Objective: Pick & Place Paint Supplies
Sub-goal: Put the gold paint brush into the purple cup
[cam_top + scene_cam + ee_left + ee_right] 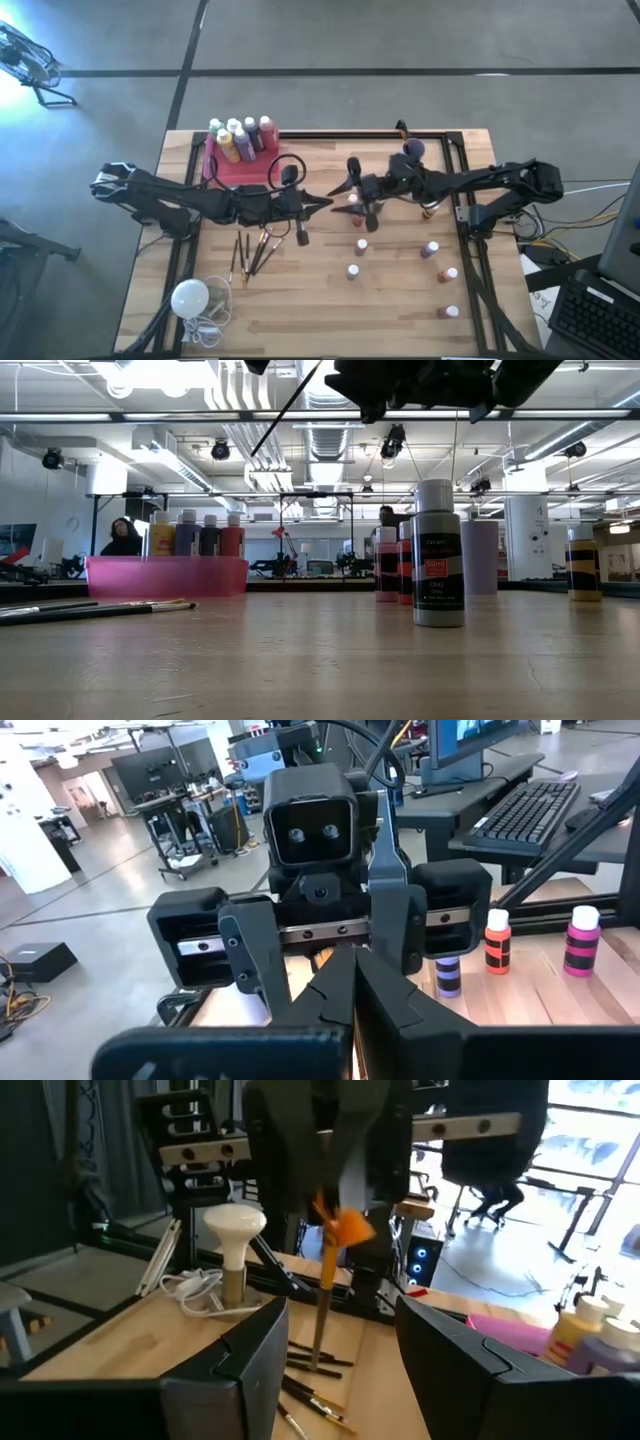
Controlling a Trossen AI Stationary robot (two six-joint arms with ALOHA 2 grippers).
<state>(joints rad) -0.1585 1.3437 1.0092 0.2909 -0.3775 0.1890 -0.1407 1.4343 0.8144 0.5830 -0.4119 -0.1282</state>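
Observation:
My left gripper (325,203) is over the table's middle, shut on a thin paintbrush (322,1305) with an orange end. The brush shows as a dark slanted line (285,410) in the low view. My right gripper (349,190) faces it closely and is open. Its fingers (260,1350) stand on either side of the hanging brush without touching it. More brushes (250,250) lie flat on the wood. A pink tray (228,168) holds several white-capped bottles (240,135) upright. Small bottles (430,248) stand on the table's right part. My left gripper pinches the paintbrush between its two shut fingers (380,995), close to the brush's orange end (343,1228). The fingers reach in about level from the table's left. The brush hangs slanting below them, lifted clear of the table.
A white bulb with a cord (190,297) lies near the left front corner. A grey bottle (437,555) stands close to the low camera. A purple cup (413,148) stands by the far edge. Black rails (465,200) run along the table's sides.

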